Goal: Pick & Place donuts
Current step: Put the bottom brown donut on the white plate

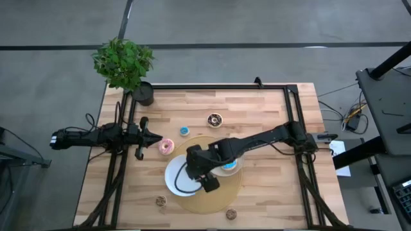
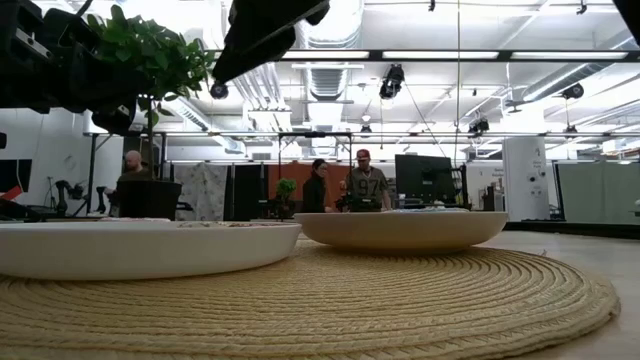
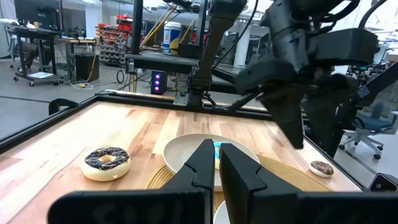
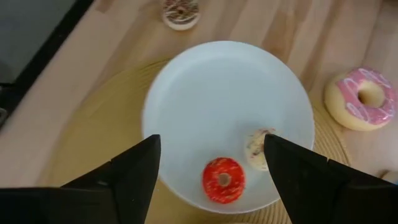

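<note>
Right wrist view: red donut (image 4: pixel 224 179) hole-up, flat.

One camera looks straight down on the whole desk (image 1: pixel 257 109). Another sits at desk height just off the woven mat (image 2: pixel 330 300), facing the room. The left wrist camera looks level across the desk; the right wrist camera looks down, close above the white plate (image 4: pixel 230 106), also visible from overhead.
</note>
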